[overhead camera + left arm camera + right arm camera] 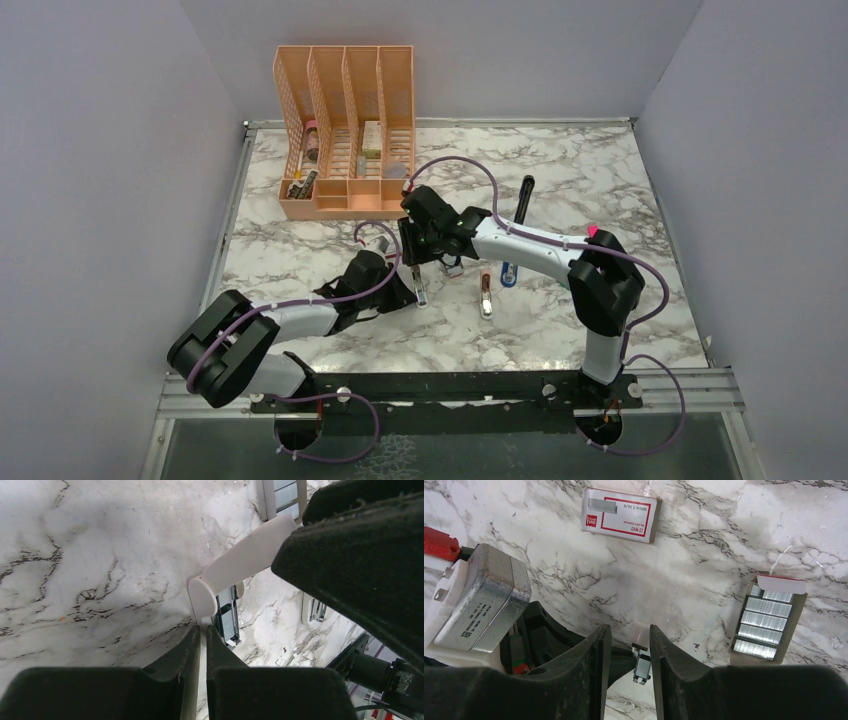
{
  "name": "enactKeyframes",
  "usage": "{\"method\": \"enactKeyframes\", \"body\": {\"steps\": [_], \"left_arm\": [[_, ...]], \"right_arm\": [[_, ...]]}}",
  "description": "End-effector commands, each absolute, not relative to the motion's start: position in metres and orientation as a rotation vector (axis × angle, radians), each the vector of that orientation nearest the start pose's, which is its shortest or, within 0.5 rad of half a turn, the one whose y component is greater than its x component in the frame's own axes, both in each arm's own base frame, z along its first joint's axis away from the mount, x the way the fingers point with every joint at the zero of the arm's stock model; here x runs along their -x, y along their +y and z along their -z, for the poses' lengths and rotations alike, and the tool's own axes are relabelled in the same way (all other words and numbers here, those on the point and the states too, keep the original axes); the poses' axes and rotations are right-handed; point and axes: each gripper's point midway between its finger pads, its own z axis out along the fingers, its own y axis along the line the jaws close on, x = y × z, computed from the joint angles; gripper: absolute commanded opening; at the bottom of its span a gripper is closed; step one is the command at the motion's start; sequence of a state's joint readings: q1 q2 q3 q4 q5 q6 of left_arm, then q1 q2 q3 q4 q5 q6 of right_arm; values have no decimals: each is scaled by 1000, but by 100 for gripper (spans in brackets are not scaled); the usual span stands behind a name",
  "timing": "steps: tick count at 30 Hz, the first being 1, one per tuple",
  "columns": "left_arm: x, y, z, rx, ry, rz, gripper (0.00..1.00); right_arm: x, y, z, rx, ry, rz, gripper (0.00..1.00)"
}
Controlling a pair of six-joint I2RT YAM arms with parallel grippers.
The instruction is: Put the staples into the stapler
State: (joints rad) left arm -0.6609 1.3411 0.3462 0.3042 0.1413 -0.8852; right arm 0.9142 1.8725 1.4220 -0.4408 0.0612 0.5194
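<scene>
Left gripper [203, 642] up close, jaws pinched almost together on the thin edge of a white piece [240, 560] I couldn't name. Right gripper [629, 630] stood part open, straddling what looked like its other end, no contact visible. Staples [764, 620] sat uncovered in their tray [799, 625] just right of those jaws; the blue stapler [509, 280] lay beyond, untouched. Loading hadn't begun, I judged: the next move called for a strip lifted out and put in the open magazine
</scene>
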Motion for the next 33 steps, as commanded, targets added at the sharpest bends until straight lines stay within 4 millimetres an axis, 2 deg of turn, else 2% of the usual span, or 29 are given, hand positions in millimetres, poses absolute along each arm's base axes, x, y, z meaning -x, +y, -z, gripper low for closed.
{"method": "enactKeyframes", "body": {"steps": [1, 6, 16, 20, 26, 28, 33], "left_arm": [[-202, -212, 10, 259, 2526, 769, 8], [-203, -212, 10, 257, 2526, 766, 8], [-206, -212, 10, 278, 2517, 763, 8], [-206, -210, 9, 285, 2513, 757, 8], [-204, -209, 9, 282, 2515, 755, 4], [-203, -209, 8, 280, 2514, 760, 0], [-203, -209, 6, 271, 2511, 763, 0]], "right_arm": [[-274, 382, -87, 548, 2517, -551, 38], [-263, 378, -82, 588, 2549, -572, 38], [-248, 369, -86, 611, 2562, -607, 38], [-256, 372, -92, 575, 2527, -607, 41], [-285, 373, -109, 412, 2447, -535, 52], [-290, 374, -108, 383, 2442, -513, 53], [-293, 381, -97, 393, 2458, -521, 53]]}}
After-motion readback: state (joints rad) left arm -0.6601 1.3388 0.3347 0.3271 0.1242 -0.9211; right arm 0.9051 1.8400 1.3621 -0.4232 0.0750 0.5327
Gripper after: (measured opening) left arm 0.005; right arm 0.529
